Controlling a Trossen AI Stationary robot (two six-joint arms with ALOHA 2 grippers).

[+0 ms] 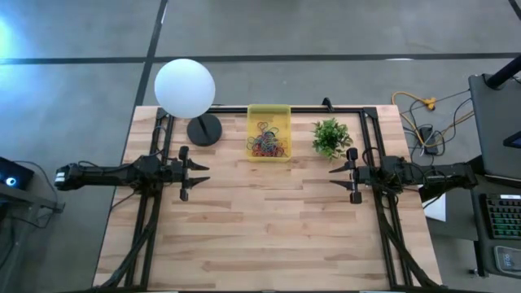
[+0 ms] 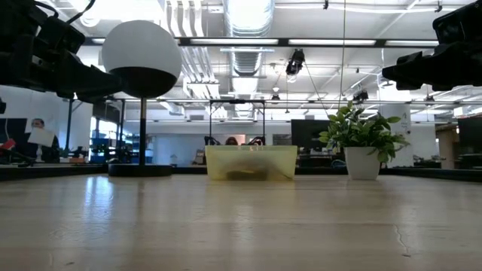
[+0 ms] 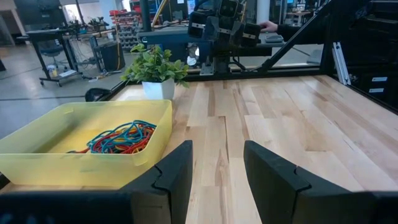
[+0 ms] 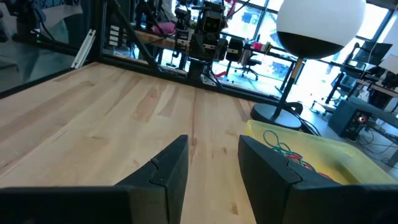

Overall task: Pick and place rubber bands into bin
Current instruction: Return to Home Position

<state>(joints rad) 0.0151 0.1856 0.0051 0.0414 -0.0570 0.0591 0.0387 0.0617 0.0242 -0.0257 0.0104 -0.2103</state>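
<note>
Light wooden plank desk (image 1: pixel 269 236); grey concrete floor (image 1: pixel 73 81) around it. White globe lamp (image 1: pixel 185 88) on thin stem, its round black base (image 1: pixel 204 129) on desk near far edge, left of centre. Small green plant (image 1: pixel 330 137) in white pot (image 2: pixel 363 162), upright, near far edge, right of centre, well apart from lamp. Yellow cable (image 1: pixel 423 103) on floor beyond desk's far right corner. Keyboard (image 1: pixel 505 216) off desk, at right. Low view: large hall behind, ceiling light strips (image 2: pixel 248 41).

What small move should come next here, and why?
Probably only ease both arms into rest and stop: the rubber bands lie heaped in the bin, none shows loose on the table, and the left gripper and right gripper hang apart at either side, jaws open, holding nothing.
</note>
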